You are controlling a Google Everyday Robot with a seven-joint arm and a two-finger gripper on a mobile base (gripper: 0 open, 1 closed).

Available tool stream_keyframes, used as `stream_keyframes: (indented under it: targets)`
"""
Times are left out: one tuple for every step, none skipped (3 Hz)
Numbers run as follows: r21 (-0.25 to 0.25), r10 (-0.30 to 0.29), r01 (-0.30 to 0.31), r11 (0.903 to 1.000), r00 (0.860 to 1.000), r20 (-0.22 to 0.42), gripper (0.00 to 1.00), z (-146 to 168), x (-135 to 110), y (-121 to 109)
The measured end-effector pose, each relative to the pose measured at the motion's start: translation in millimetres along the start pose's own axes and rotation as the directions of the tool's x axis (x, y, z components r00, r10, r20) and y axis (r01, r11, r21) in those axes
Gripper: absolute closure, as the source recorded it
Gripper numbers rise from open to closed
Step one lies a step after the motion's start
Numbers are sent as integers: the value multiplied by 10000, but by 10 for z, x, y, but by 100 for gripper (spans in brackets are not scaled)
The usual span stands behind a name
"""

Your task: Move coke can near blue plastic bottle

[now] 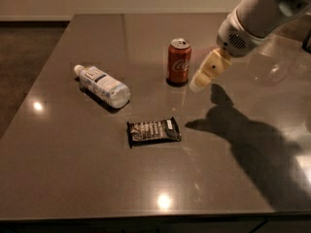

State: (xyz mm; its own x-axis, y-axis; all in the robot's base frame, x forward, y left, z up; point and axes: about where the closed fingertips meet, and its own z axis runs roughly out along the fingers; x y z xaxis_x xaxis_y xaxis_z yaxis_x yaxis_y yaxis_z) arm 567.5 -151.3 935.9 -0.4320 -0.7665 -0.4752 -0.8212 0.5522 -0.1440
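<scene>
A dim room, a pale wall at the back and a broad grey-brown table whose polished top throws back ceiling lights.

In the camera view, the coke can stands upright toward the far middle of the table, silver top up and white script facing the lens. The blue plastic bottle lies on its side well to the can's left, with its white cap pointing toward the far-left edge. A flat dark snack wrapper rests nearer the camera, roughly between the two. The robot's white arm reaches in from the upper right, casting a heavy shadow over the right side of the table.

The gripper hangs just to the right of the can at about the height of its top, close to it but seemingly apart. It slants down toward the can's base. Whether the gripper is wide or narrow cannot be told from this angle, and it holds nothing visible.

The can is likely light and thin-walled, rigid under a moderate squeeze but easily dented, with a smooth, slippery painted skin. Whether it is full is not evident. Tall and narrow, it would probably tip if knocked near the top. The surest hold looks to be across the middle of the body, below the rim.
</scene>
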Motion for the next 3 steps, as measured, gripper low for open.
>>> stream_keyframes:
  targets:
    - [54,488,-490,9988,9981,375,0,244,-286,-80]
    - [-173,823,-813,9965,9941,710,0,461,-563,-81]
    - [-405,940,-903,9951,9905,1002,0,594,-773,-99]
